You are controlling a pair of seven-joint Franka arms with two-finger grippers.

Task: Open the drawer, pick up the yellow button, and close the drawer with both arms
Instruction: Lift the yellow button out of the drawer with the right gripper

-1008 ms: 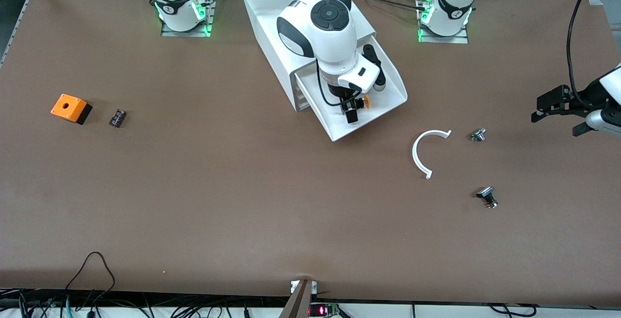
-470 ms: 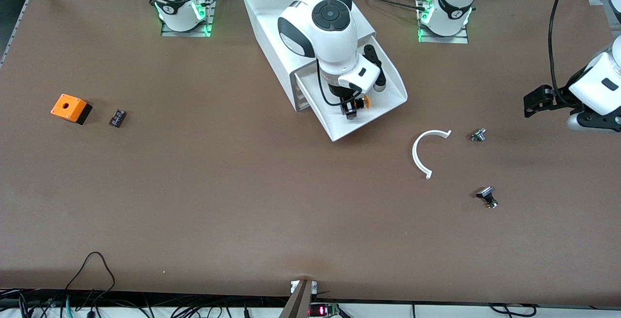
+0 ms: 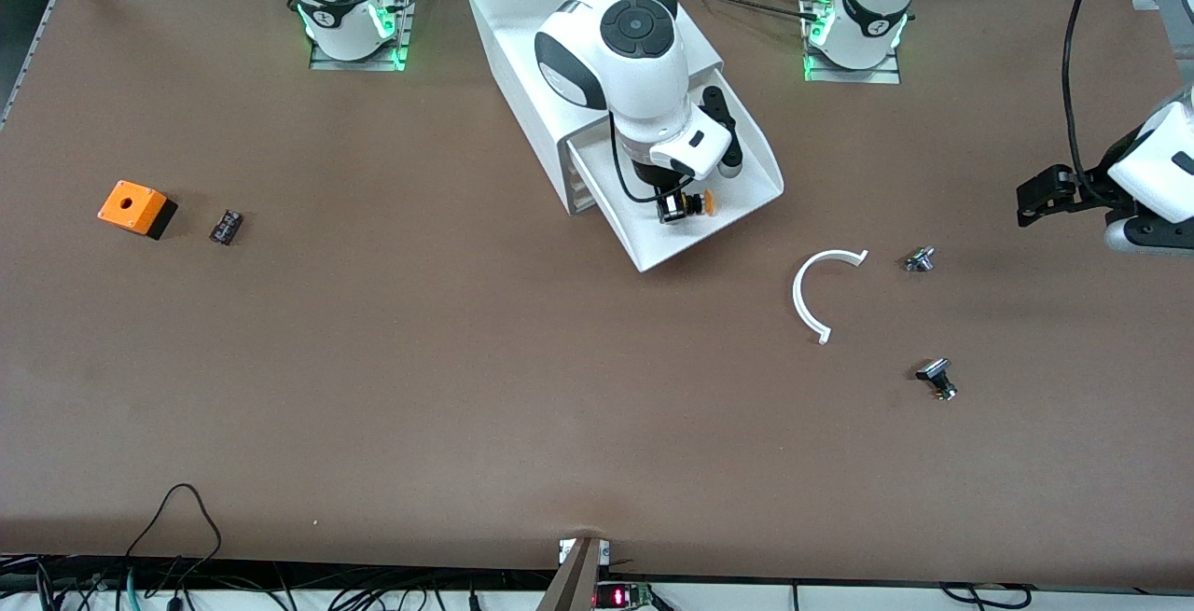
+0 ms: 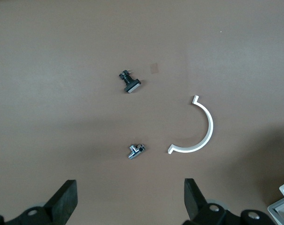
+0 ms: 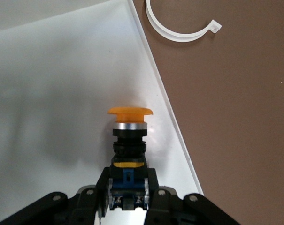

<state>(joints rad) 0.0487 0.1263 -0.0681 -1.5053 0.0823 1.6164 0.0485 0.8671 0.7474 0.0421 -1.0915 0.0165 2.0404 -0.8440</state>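
Note:
The white cabinet [image 3: 522, 23] has its top drawer [image 3: 658, 243] pulled out as a shallow white tray [image 5: 52, 93]. My right gripper [image 3: 673, 210] reaches down into that tray and is shut on the button [image 3: 698, 204]. In the right wrist view the two fingers [image 5: 153, 180] clamp the button's [image 5: 130, 140] black-and-blue body, and the orange cap points away from the palm. My left gripper [image 3: 1037, 201] hangs open over the table at the left arm's end. Its fingers [image 4: 64, 199] are wide apart with nothing between them.
A white C-shaped ring [image 3: 821, 289], a small silver part [image 3: 920, 258] and a black part [image 3: 937, 378] lie on the table beside the drawer, toward the left arm's end. An orange-and-black box [image 3: 136, 208] and a small dark part [image 3: 226, 226] lie toward the right arm's end.
My right gripper has shut on the button in the drawer, and the button has shifted slightly. The left arm has swung a little at its end of the table, still open.

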